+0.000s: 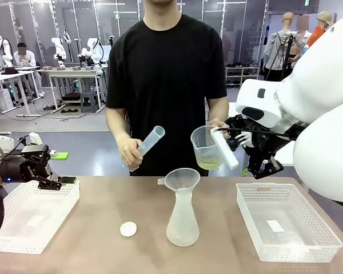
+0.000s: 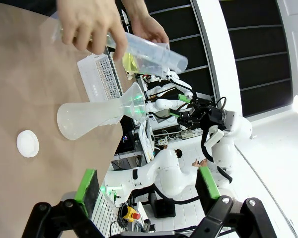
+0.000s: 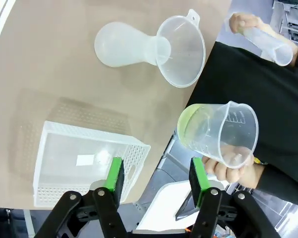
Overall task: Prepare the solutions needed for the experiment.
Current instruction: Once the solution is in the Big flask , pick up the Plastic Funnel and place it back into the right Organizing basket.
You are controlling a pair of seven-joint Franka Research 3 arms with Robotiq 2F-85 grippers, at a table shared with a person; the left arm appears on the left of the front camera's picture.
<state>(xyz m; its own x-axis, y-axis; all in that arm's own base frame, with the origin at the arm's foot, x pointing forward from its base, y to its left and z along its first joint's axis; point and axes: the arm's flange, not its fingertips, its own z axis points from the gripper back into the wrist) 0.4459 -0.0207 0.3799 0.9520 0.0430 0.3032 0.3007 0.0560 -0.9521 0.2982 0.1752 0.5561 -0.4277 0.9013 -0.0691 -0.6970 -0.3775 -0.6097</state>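
Above the brown table (image 1: 91, 228), the person's hand (image 3: 228, 166) holds a clear plastic measuring beaker (image 3: 223, 131) upright with a shallow pale yellow solution (image 1: 208, 164) inside. It sits just ahead of the right gripper (image 3: 156, 173), which is spread and empty. The left gripper (image 2: 146, 173), likewise spread and empty, is well apart.

Frosted plastic flask (image 1: 182, 224), clear plastic beaker (image 1: 205, 144), matt brown table (image 1: 91, 242)

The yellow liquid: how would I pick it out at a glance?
Find the person across the table. One hand holds a clear beaker near the funnel. The pale yellow liquid is a shallow layer in its bottom, the only tinted thing among clear labware.
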